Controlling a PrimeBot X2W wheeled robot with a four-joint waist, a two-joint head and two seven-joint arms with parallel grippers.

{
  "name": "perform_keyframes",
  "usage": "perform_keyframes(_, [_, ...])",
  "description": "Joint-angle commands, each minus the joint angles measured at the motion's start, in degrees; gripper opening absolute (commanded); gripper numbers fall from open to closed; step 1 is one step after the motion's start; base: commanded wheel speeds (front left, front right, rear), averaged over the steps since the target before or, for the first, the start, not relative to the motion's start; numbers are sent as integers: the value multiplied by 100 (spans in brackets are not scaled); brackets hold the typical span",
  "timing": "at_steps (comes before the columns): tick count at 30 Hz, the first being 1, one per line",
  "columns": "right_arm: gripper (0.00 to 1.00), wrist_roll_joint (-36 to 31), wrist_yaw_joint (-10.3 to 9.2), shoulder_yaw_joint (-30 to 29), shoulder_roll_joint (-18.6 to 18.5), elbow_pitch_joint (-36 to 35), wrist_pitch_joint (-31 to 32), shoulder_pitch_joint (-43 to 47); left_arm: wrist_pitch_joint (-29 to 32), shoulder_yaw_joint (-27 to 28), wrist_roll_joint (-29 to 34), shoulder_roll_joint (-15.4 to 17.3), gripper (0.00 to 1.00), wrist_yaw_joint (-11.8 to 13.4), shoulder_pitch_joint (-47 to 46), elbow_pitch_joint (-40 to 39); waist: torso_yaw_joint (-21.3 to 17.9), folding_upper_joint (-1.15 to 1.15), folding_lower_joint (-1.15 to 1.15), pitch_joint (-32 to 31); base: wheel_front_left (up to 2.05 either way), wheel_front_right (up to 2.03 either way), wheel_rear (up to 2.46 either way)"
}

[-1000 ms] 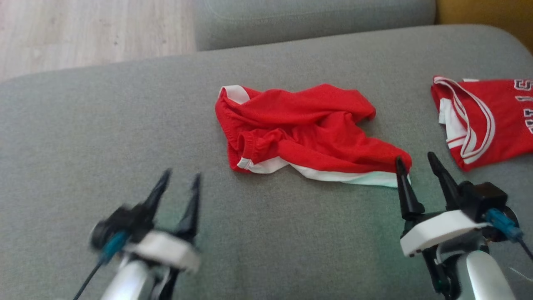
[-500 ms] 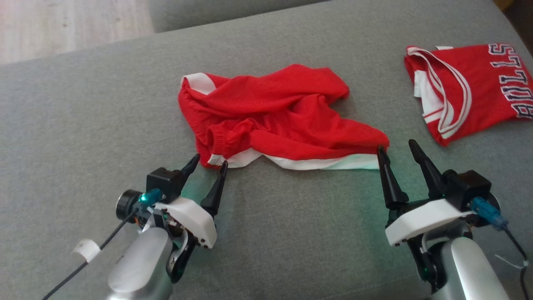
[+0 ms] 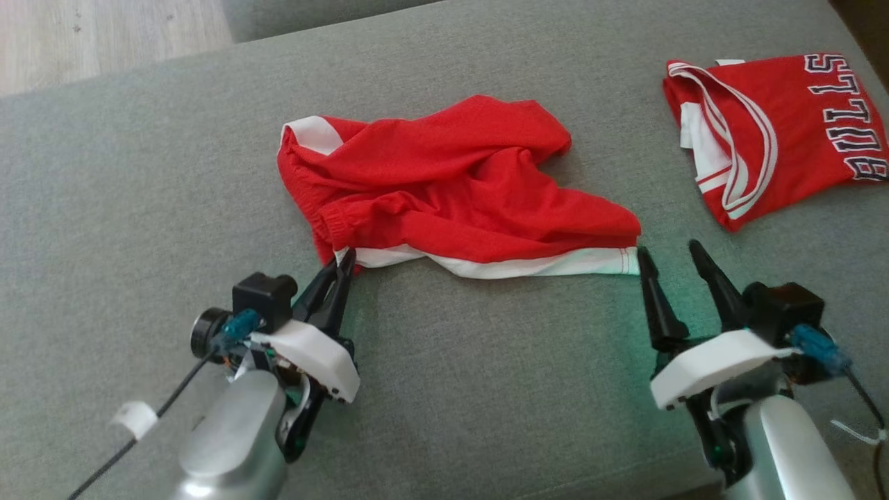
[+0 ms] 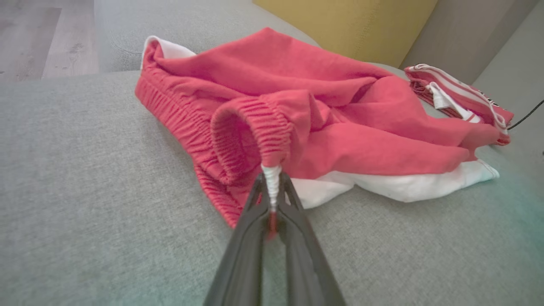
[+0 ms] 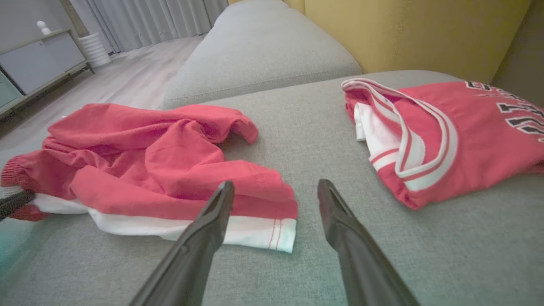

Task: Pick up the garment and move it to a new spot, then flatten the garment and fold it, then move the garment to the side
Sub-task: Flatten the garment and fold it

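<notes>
Head view: left gripper (image 3: 344,262) tight on red shorts (image 3: 451,180), right gripper (image 3: 668,247) (jaws apart) beside their hem.

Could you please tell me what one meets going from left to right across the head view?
The left gripper, shut on the shorts' edge → red shorts → right gripper, open → red Bulls jersey.

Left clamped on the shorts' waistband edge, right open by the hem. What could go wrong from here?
1. Left gripper pinches only a thin bit of the red shorts' edge; it may slip out on lifting.
2. Right gripper is open with the white hem corner at one fingertip, not between them; closing could miss.
3. The jersey lies near; a sweep might snag it.
</notes>
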Motion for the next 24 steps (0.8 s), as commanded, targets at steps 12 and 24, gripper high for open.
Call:
perform_keyframes(12, [100, -131, 39, -167, -14, 901, 29, -375, -257, -29, -24, 88, 0, 12, 255, -480, 262, 0, 0, 195, 0, 0, 0])
perform_keyframes(24, [100, -414, 39, 1, -14, 2032, 281, -1074, -288, -149, -17, 106, 0, 9, 195, -594, 412, 0, 0, 346, 0, 0, 0])
